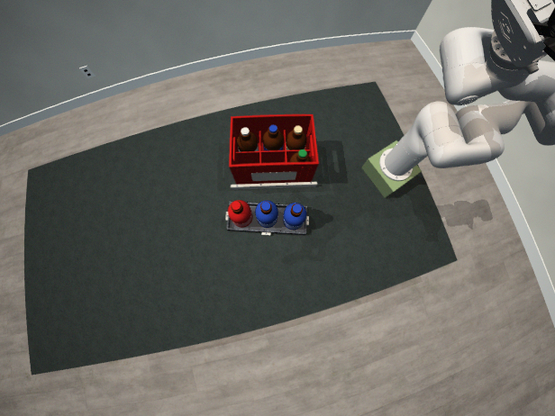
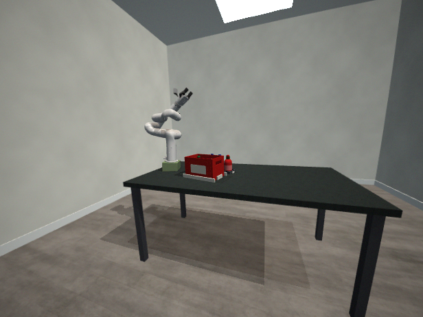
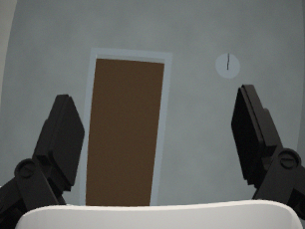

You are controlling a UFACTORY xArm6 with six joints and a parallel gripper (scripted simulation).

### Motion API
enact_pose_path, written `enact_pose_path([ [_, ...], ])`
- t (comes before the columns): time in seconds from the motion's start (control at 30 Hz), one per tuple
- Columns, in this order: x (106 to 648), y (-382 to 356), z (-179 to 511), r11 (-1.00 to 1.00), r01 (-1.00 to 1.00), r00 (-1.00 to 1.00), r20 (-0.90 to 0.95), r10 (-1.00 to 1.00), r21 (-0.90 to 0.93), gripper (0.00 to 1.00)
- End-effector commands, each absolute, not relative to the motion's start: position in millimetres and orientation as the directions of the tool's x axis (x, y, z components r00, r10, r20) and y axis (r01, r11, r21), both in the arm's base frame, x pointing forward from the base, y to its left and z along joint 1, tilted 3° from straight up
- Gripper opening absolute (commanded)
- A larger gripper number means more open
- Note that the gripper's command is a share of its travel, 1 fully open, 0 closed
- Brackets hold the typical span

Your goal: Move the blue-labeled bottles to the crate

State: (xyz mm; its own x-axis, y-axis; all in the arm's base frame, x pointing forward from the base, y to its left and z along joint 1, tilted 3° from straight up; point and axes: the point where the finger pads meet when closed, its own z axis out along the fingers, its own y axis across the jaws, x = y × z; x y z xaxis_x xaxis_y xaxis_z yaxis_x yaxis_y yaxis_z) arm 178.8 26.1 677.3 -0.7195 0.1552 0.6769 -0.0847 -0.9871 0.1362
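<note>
A red crate (image 1: pixel 239 173) (image 2: pixel 215 168) stands on the table with six cells. Brown bottles with a white cap (image 1: pixel 246 139), a blue cap (image 1: pixel 273 136) and a cream cap (image 1: pixel 297 136) fill its back row. A green-capped bottle (image 1: pixel 301 156) stands front right. The front left and front middle cells are empty. In front of the crate a grey tray (image 1: pixel 245 229) holds three upright bottles: a red-labeled bottle (image 1: pixel 239 213) (image 2: pixel 227 164) on the left and two blue-labeled bottles (image 1: pixel 266 213) (image 1: pixel 295 215). My gripper (image 2: pixel 183 92) (image 3: pixel 155 109) is open and empty. It is raised high above the arm's base and points up at the far wall.
The arm stands on a green block (image 1: pixel 383 177) (image 2: pixel 171 166) at the table's right edge, beside the crate. The dark table (image 1: pixel 135 248) (image 2: pixel 292 185) stretches wide to the left and front. The wrist view shows only a wall with a brown door (image 3: pixel 127 130).
</note>
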Motion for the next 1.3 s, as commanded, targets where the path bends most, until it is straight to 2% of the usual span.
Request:
enact_pose_path([
  [0.0, 197, 16, 681, -0.989, -0.093, -0.683, 0.716, 0.147, 0.115, 1.00],
  [0.13, 235, -8, 673, -0.991, -0.120, -0.586, 0.802, 0.119, 0.059, 1.00],
  [0.23, 235, -8, 673, -0.991, -0.120, -0.586, 0.802, 0.119, 0.059, 1.00],
  [0.27, 257, -22, 666, -0.990, -0.139, -0.526, 0.845, 0.097, 0.026, 1.00],
  [0.57, 279, -39, 656, -0.987, -0.163, -0.458, 0.886, 0.069, -0.008, 1.00],
  [0.6, 301, -56, 644, -0.981, -0.191, -0.384, 0.923, 0.034, -0.043, 1.00],
  [0.77, 301, -56, 644, -0.981, -0.191, -0.384, 0.923, 0.034, -0.043, 1.00],
  [0.8, 324, -75, 628, -0.972, -0.223, -0.303, 0.953, -0.008, -0.079, 1.00],
  [0.97, 324, -75, 628, -0.972, -0.223, -0.303, 0.953, -0.008, -0.079, 1.00],
  [1.0, 345, -94, 609, -0.959, -0.260, -0.218, 0.974, -0.056, -0.113, 1.00],
  [1.2, 345, -94, 609, -0.959, -0.260, -0.218, 0.974, -0.056, -0.113, 1.00],
  [1.23, 366, -113, 587, -0.942, -0.301, -0.131, 0.985, -0.111, -0.146, 1.00],
  [1.27, 366, -113, 587, -0.942, -0.301, -0.131, 0.985, -0.111, -0.146, 1.00],
])
